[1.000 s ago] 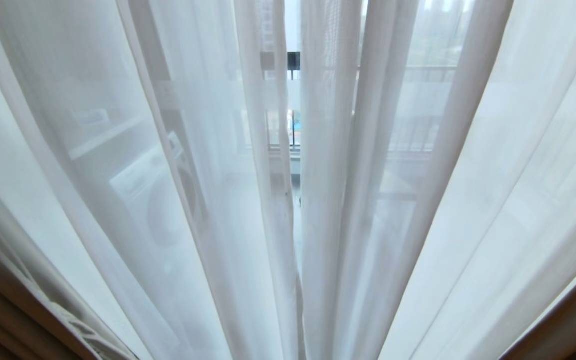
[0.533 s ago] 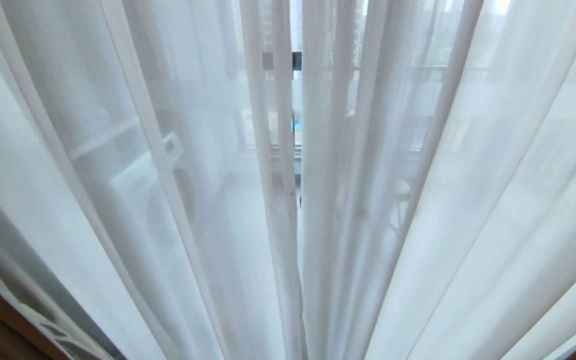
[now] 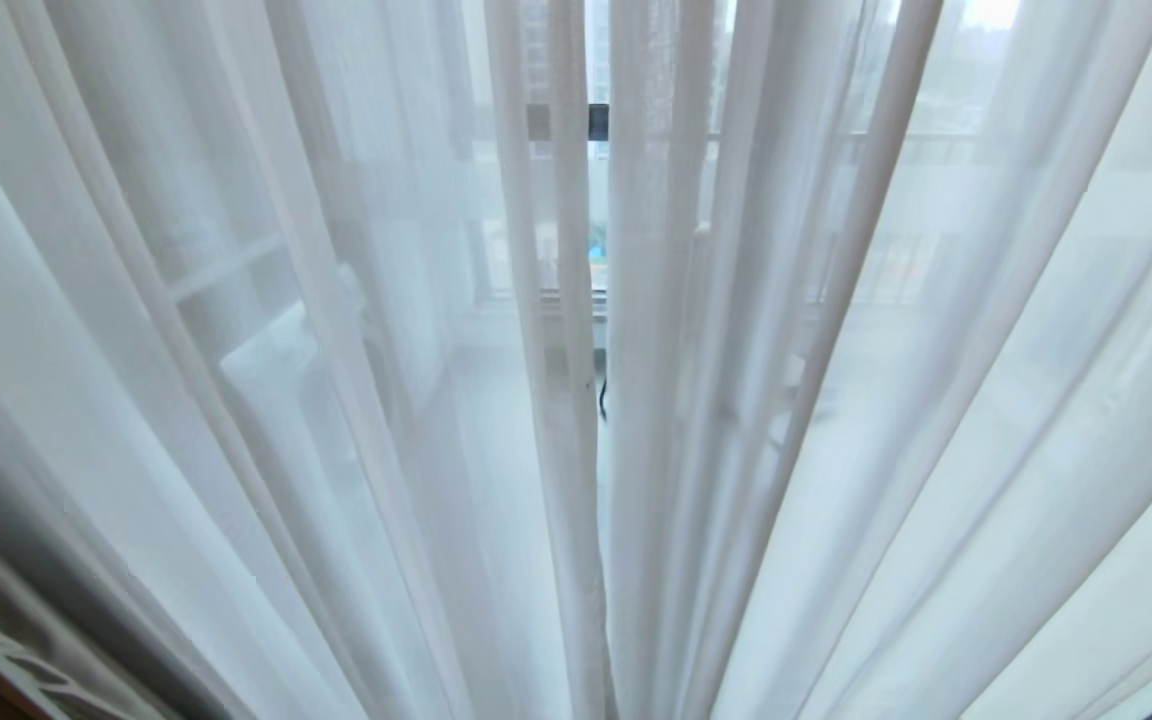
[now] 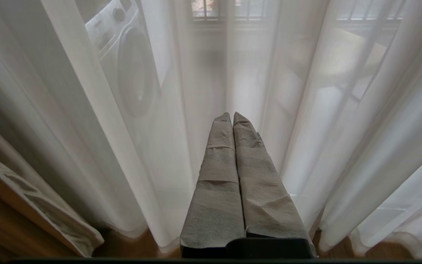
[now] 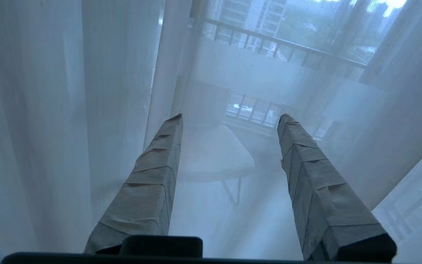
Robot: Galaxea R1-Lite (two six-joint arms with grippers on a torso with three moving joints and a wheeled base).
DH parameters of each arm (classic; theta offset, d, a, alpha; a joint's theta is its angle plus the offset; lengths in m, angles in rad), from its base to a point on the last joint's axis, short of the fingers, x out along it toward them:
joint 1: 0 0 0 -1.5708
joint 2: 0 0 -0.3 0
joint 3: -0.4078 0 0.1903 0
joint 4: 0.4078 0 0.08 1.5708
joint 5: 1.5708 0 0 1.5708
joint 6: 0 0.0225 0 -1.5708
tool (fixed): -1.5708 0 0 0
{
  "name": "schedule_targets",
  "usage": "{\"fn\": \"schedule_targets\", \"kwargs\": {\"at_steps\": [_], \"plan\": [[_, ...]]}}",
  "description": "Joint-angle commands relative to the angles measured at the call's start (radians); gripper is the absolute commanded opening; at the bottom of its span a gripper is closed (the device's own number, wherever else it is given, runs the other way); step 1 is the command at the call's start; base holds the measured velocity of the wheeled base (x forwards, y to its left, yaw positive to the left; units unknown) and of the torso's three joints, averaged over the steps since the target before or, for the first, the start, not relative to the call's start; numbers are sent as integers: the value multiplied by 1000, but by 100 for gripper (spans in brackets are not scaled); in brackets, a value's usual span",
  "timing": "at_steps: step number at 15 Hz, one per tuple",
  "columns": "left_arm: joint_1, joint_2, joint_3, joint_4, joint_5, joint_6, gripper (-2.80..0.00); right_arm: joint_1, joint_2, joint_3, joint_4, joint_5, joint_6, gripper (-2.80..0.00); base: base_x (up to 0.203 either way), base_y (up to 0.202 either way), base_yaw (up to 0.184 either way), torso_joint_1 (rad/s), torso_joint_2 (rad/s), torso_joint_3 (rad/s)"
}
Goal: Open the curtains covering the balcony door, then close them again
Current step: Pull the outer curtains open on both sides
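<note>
- Since the earlier head shots the whole picture has slid: the brown wood strip at lower left and lower right has nearly dropped out of frame, so that's the camera moving, though the folds at far right have also bunched differently and a small dark bit now peeks in at the right edge.
- So the white sheer curtains (image 3: 336,400) basically fill the head view edge to edge, hanging in long folds, with a thin gap between the two panels running down just right of centre.
- Through that gap you get a sliver of a black frame piece (image 3: 596,122) near the top; can't tell whether it belongs to the balcony door or something farther out, everything else is just haze behind the fabric.
- Left wrist view shows stuff the head view barely hints at: a washing machine (image 4: 130,62) behind the sheers in the upper left, plus a thicker beige curtain hem (image 4: 39,205) lying at the lower left.
- Same view has the left gripper (image 4: 232,116) at centre bottom, cloth-wrapped fingers pressed flat together with nothing between them, tips right at the sheer.
- Right wrist view gives the outside: a barred railing (image 5: 280,42) across the top and a pale chair (image 5: 214,154) in the middle, all through the fabric.
- Right gripper (image 5: 229,119) has its wrapped fingers spread well apart, tips at or against the sheer, and I can't see any cloth pinched between them.
</note>
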Motion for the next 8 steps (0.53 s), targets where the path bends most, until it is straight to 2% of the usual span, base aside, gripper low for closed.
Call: {"fn": "schedule_targets", "kwargs": {"at_steps": [1,8], "plan": [[0,0,0,1,0,0,-280,3,-18,24,-4,2,0,-280,0,0,0,0,0,0],[0,0,0,1,0,0,-280,3,-141,163,10,3,5,-280,0,0,0,0,0,0]]}}
